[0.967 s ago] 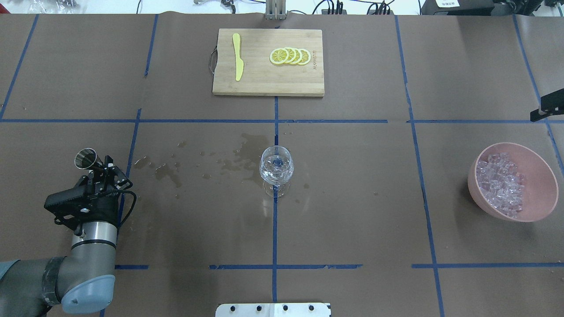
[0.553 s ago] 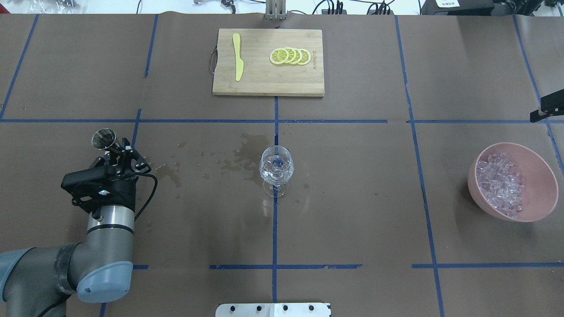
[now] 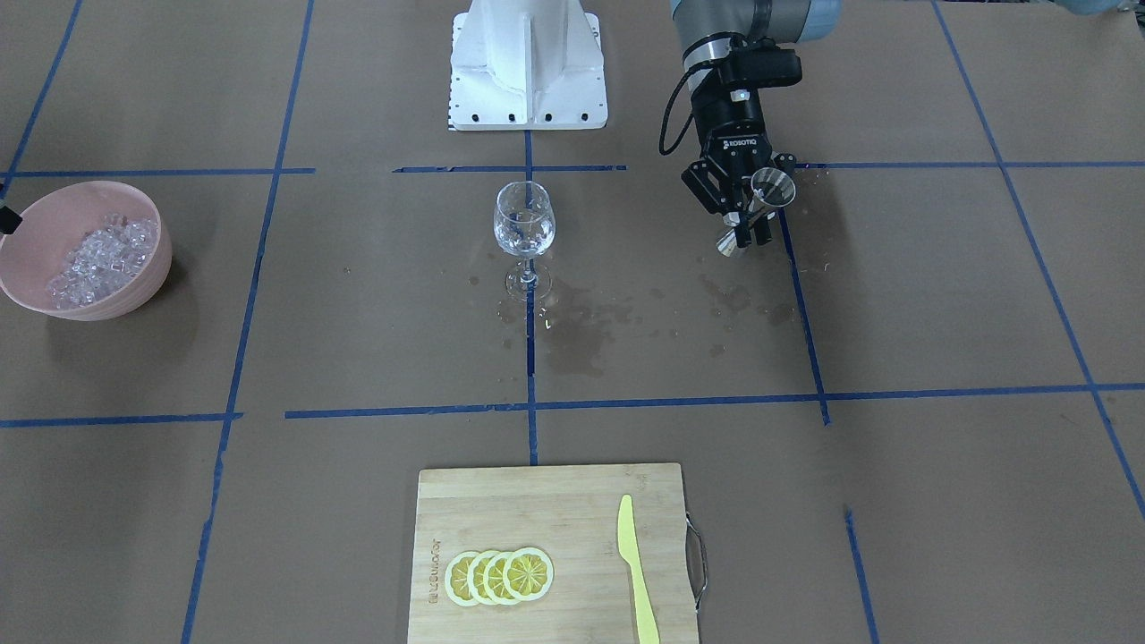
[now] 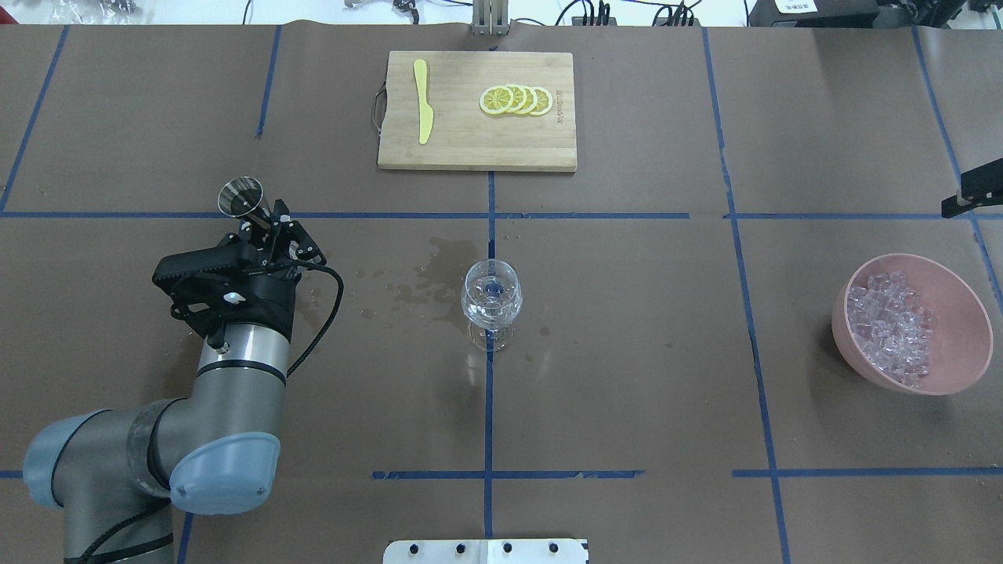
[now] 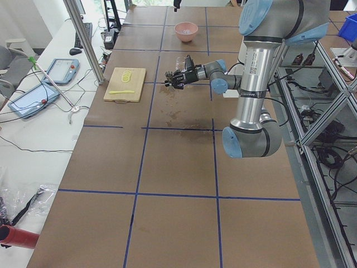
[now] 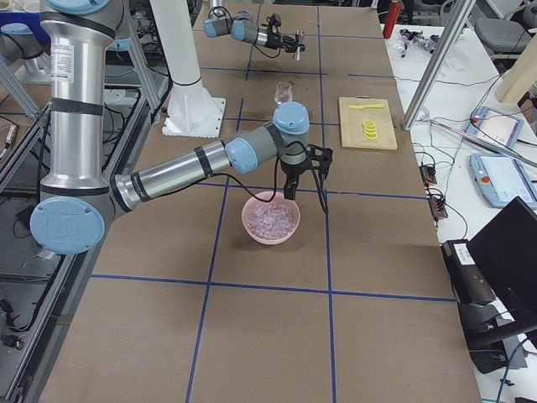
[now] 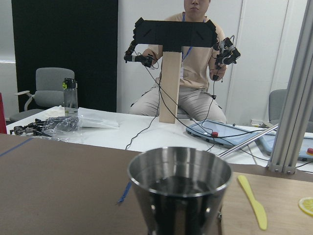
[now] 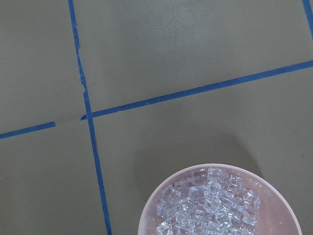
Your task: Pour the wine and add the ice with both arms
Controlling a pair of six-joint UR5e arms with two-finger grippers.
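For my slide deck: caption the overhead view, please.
Left gripper holds a steel jigger left of the wine glass; pink bowl of ice at right.

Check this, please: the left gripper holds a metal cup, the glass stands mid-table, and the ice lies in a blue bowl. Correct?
Not quite: the bowl is pink, not blue, as the overhead view shows. The rest stands: the left gripper holds the metal cup, the glass stands mid-table, and the ice lies in the bowl.
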